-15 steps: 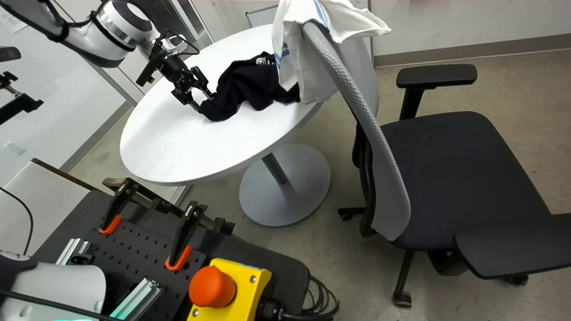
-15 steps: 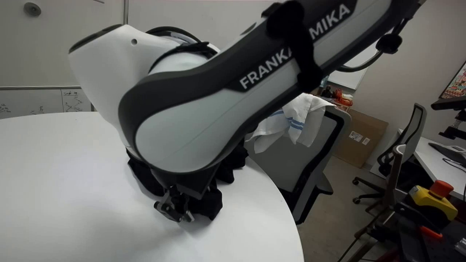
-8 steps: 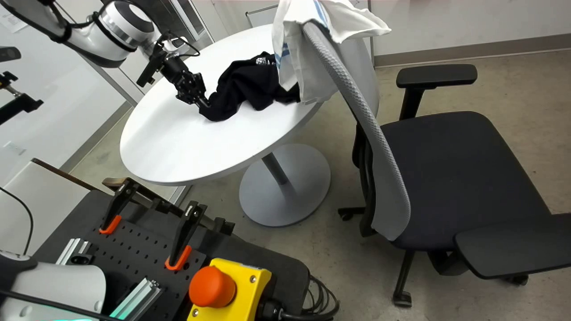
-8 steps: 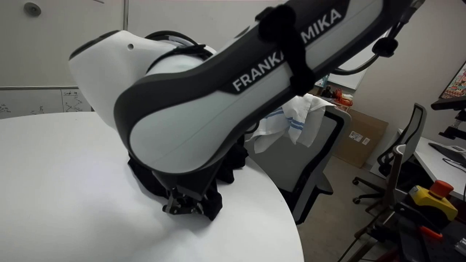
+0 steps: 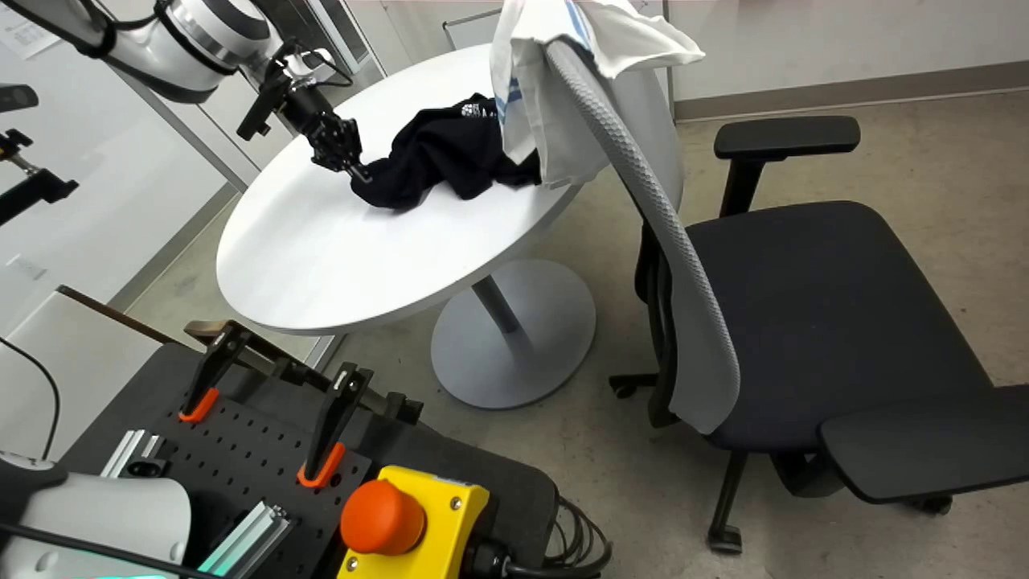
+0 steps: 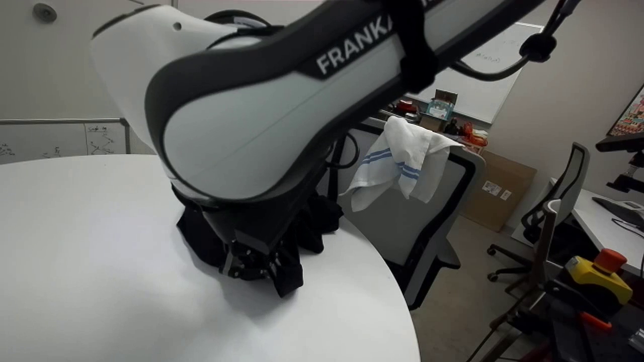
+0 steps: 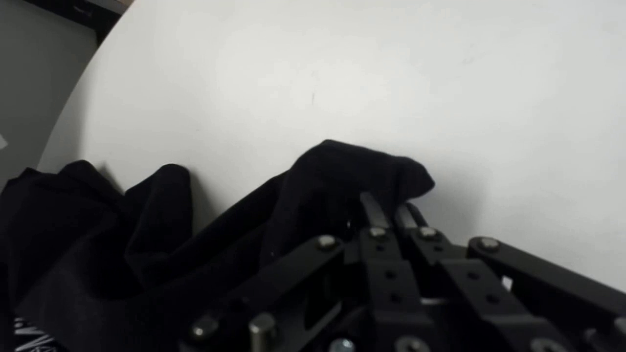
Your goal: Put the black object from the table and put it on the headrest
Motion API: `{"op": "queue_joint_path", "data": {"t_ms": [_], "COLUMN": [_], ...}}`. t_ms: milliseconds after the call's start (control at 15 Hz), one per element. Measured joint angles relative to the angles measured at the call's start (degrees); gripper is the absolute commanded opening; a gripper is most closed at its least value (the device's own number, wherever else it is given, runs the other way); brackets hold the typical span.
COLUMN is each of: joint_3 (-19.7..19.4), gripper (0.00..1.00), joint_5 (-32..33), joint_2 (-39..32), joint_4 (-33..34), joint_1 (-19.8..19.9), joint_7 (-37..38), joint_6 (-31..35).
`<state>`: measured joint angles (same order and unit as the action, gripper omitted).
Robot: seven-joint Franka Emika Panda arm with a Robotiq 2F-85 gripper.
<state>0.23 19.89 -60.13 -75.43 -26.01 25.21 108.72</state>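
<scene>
The black object is a crumpled black cloth (image 5: 458, 153) with white lettering, lying on the white round table (image 5: 321, 265). My gripper (image 7: 385, 201) is shut on the cloth's near end, a fold of it pinched between the fingertips in the wrist view. That pinched end bulges beyond the fingers (image 7: 374, 211), while the rest of the black cloth (image 7: 88, 244) spreads over the table to the left. The top of the grey chair's back (image 5: 569, 64), the headrest, stands beyond the table's edge. In an exterior view the arm covers much of the cloth (image 6: 201, 241).
A white towel (image 5: 530, 96) with blue stripes hangs over the chair back's top. The black chair seat (image 5: 836, 314) and armrest (image 5: 788, 137) lie on its far side. An orange and yellow emergency stop (image 5: 414, 519) sits on the dark cart in front.
The fingers have come together on the cloth's end. Then the gripper has risen slightly, and the gripped end has shifted with it.
</scene>
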Motion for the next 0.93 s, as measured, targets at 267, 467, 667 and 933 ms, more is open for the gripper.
{"op": "queue_joint_path", "data": {"t_ms": [267, 467, 667, 933], "joint_3": [0.1, 0.7, 1.9, 3.5], "gripper": [0.01, 0.01, 0.01, 0.01], "joint_5": [-4.0, -6.9, -10.3, -13.6], "joint_2": [7.2, 16.0, 25.4, 38.1], "joint_4": [-2.9, -7.9, -13.9, -22.2], "joint_1": [0.8, 1.2, 1.8, 3.1], "joint_7": [1.2, 3.1, 5.5, 8.6], "joint_6": [-0.2, 0.1, 0.7, 3.1]}}
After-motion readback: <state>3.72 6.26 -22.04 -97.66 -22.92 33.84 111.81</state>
